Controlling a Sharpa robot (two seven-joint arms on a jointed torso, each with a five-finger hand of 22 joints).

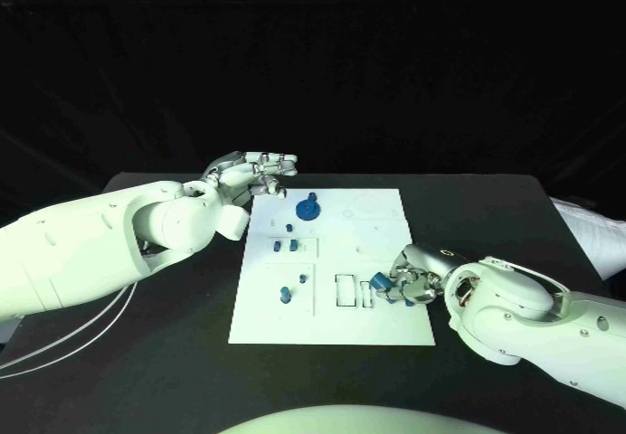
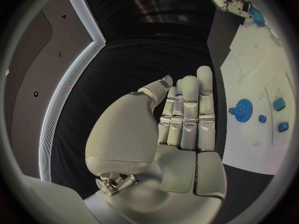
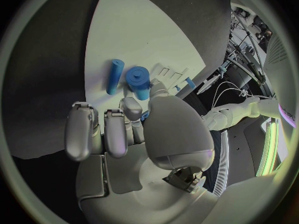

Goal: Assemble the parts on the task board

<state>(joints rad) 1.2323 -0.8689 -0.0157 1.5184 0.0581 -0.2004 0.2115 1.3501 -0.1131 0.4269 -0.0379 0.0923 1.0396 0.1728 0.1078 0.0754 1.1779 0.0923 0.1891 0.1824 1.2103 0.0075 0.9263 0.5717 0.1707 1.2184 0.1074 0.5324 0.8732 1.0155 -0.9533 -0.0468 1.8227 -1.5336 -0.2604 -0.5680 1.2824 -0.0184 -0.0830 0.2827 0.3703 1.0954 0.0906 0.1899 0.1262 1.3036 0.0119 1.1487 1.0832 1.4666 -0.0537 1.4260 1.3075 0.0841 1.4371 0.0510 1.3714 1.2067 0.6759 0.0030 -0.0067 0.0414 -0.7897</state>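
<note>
The right hand (image 1: 407,285) hung over the board's (image 1: 378,333) near right part, fingers curled round a blue part (image 3: 138,82); a blue rod (image 3: 114,76) lay on the board just beside it. The pinch looked shallow, so the part could slip or tip and knock the rod. The left hand (image 1: 248,174) hovered released, fingers straight, off the far left corner, near the gear (image 1: 308,212).

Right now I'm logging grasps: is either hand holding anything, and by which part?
The right hand pinches a small blue part over the board; where on it cannot be told. The left hand holds nothing.
</note>
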